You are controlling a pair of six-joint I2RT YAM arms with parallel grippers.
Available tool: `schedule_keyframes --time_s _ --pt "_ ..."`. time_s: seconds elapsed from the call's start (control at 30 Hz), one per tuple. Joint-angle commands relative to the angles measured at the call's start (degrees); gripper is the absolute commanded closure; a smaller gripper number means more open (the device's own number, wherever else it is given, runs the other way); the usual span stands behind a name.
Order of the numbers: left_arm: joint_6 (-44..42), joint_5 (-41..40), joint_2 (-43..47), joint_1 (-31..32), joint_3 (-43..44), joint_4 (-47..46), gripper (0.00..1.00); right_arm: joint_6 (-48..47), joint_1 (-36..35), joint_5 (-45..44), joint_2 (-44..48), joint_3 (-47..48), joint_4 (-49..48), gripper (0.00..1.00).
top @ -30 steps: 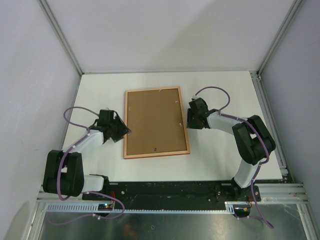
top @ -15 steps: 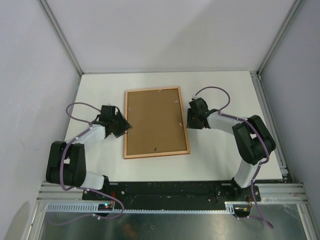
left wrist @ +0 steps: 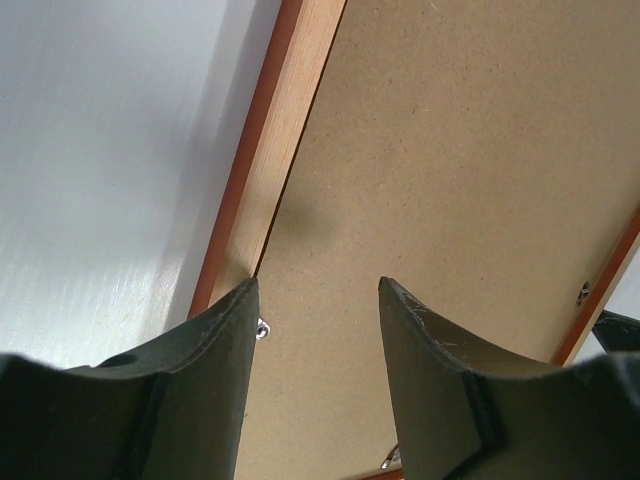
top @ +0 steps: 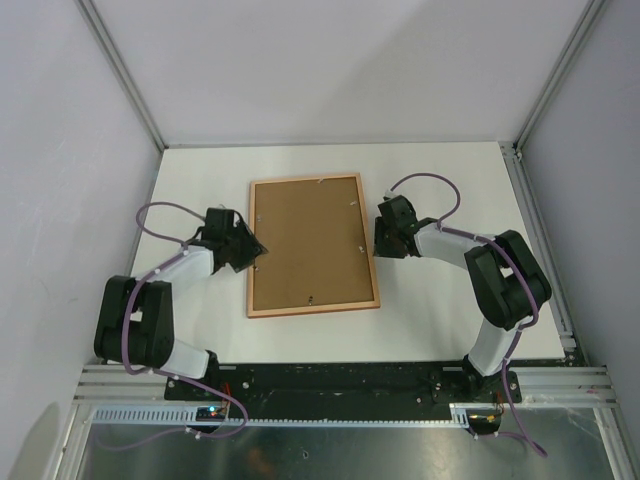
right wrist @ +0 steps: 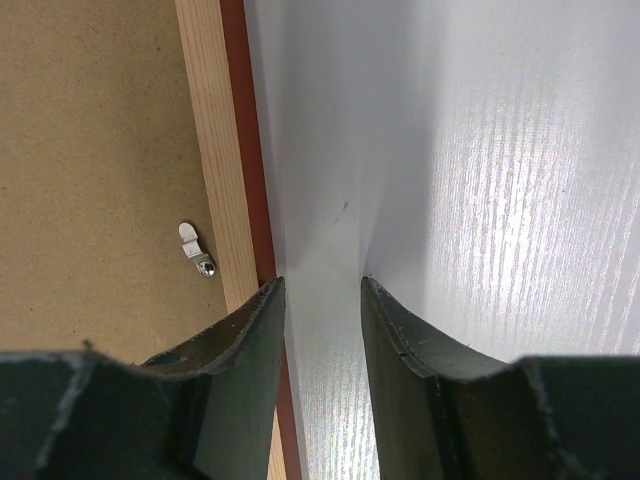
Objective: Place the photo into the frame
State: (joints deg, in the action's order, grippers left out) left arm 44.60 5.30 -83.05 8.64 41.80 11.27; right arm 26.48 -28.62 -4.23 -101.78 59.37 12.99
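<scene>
- The top view shows the frame (top: 313, 309) lying back up on the table (top: 440, 330), between the left gripper (top: 252, 250) and the right gripper (top: 380, 235). The brown backing board (top: 310, 240) fills it.
- Only the left wrist view shows that gripper's (left wrist: 318, 285) fingers moderately spread with nothing between them. One tip is over the frame's pale rail (left wrist: 290, 130) and the other is over the board.
- Only the right wrist view shows the right gripper (right wrist: 322, 280) with a narrower gap that is also empty. One finger is at the frame's red outer edge (right wrist: 215, 150) and the other is over bare table. A small metal turn clip (right wrist: 195, 250) sits just beyond that finger.
- The photo shows in no view, and whether it lies under the board cannot be told.
- Whether either gripper's fingertips touch the frame is hard to make out, because the wrist views cut the fingers off at the bottom.
- Since a second ago the left gripper has swung in toward the frame's near rail. The right gripper and the frame have stayed put.
</scene>
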Motion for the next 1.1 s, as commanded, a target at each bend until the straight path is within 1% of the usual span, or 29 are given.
schedule_keyframes --time_s 0.0,0.2,0.4,0.63,1.07 --pt "-0.22 -1.36 3.1 0.45 0.68 -0.72 0.44 -0.4 0.1 1.11 1.23 -0.09 1.57 0.59" --pt "-1.83 -2.76 6.6 0.35 -0.5 0.8 0.43 -0.64 0.37 1.01 1.31 -0.06 1.87 0.59" --pt "-1.89 -2.44 7.9 0.32 -2.75 1.39 0.43 -0.49 0.36 1.14 1.18 -0.03 1.69 0.59" --pt "-1.41 -1.82 8.16 0.41 -4.79 1.27 0.43 -0.24 0.02 1.32 1.01 -0.1 1.39 0.59" --pt "-1.23 -0.78 5.62 0.94 -4.8 0.0 0.43 0.02 -0.37 1.54 0.62 0.02 0.92 0.59"
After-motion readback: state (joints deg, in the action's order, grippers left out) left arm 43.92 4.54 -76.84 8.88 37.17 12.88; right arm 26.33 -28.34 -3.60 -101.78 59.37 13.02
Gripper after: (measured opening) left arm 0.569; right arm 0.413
